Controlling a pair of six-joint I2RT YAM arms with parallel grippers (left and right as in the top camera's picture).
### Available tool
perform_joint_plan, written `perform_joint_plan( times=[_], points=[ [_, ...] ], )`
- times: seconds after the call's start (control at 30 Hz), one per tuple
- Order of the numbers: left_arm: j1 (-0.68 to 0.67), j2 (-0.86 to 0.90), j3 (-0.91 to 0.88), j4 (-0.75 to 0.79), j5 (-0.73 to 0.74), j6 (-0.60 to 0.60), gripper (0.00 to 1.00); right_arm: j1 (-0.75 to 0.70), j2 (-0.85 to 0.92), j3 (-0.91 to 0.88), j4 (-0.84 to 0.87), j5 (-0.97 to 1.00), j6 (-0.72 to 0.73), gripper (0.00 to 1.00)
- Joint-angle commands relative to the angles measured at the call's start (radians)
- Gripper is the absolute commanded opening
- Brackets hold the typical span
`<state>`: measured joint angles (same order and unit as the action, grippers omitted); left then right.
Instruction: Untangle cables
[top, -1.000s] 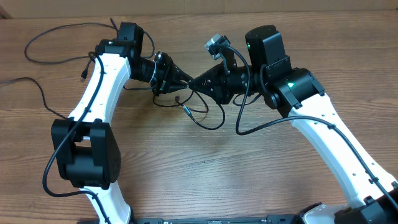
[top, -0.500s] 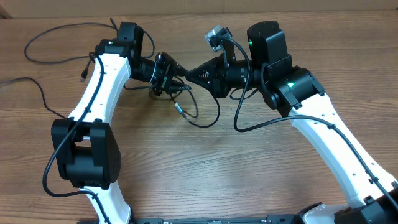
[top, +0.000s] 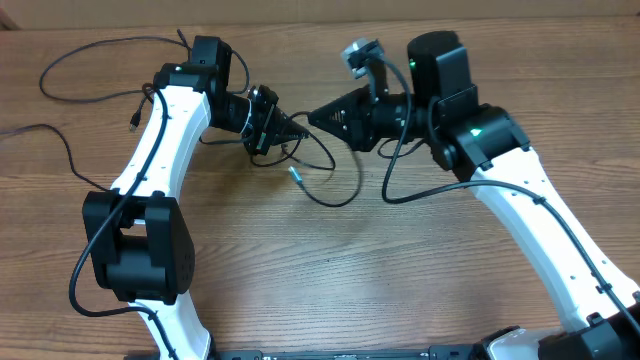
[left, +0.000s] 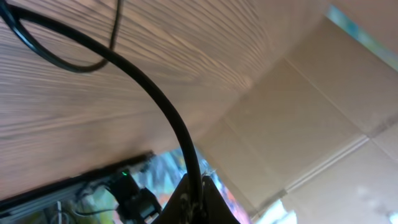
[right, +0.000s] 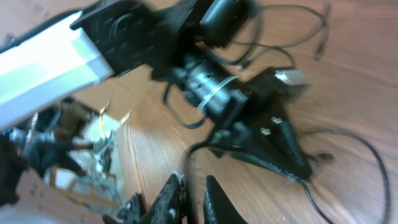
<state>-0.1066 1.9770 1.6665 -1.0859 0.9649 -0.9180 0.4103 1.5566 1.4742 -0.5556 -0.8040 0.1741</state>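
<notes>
The cables (top: 330, 203) are hanging in a loose loop above the counter (top: 330, 290), and the broad wood between that loop and the arm bases is lying bare, giving a pincer open passage. Just beyond the loop, the left pincer (top: 299, 132) and right pincer (top: 312, 117) are pointing almost tip to tip, crowding any approach there. Right of the loop, the right arm's thick wire (top: 386, 185) is sagging low. Well left of the loop, a loose cord (top: 44, 80) is trailing across the far corner.

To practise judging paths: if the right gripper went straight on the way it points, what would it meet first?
Probably the left gripper, which faces it across a short gap; their heights are hard to compare from above.
</notes>
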Motion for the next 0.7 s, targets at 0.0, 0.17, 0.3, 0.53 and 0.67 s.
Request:
perform_joint_plan(
  times=[0.0,0.17,0.3,0.53,0.67],
  points=[
    [0.003,-0.01,0.021,-0.048,-0.159,0.007,0.04,-0.081,-0.023,0.018,-0.074,0.002,0.02,0.21],
    [-0.003,-0.061,0.235,-0.26,-0.373,0.079,0.04,-0.214,-0.023,0.018,-0.27,0.118,0.004,0.23],
    [-0.038,-0.129,0.429,-0.407,-0.532,0.111,0.04,-0.244,-0.023,0.018,-0.354,0.272,0.005,0.43],
    [-0.032,-0.313,0.588,-0.434,-0.679,0.13,0.04,-0.244,-0.023,0.018,-0.474,0.457,0.005,1.0],
    [0.085,-0.397,0.588,-0.525,-0.818,-0.04,0.04,-0.244,-0.023,0.018,-0.527,0.565,0.005,1.0]
  ],
)
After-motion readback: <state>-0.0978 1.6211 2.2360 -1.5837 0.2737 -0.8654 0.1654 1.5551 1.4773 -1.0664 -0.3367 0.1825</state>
